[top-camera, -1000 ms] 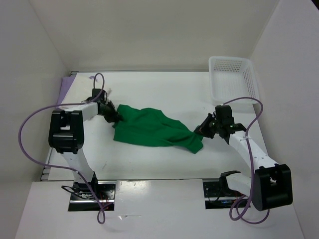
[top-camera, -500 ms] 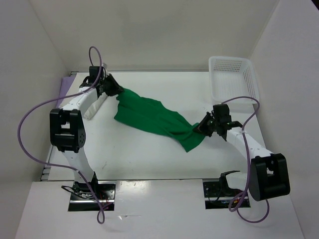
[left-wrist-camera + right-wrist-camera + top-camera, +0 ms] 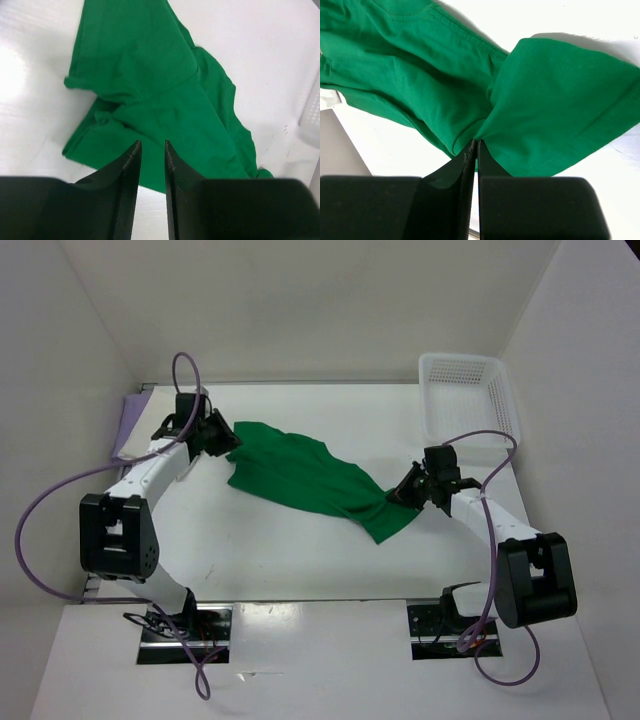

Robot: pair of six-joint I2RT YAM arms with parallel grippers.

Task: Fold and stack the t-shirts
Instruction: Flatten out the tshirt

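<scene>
White tabletop [image 3: 300, 565], white walls [image 3: 300, 310]. Only the overhead view shows the lavender t-shirt [image 3: 127, 418]. Left claw [image 3: 151, 147] ajar, empty; right claw [image 3: 474, 145] pinches the green t-shirt [image 3: 300, 475].

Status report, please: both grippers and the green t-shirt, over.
Left gripper open, holding nothing. Right gripper shut on green t-shirt. Shirt crumpled, not folded. Mesh basket apart, far right corner.

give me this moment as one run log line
left claw: open, beside green shirt | right claw: shut on green shirt | state: unfolded on table
</scene>
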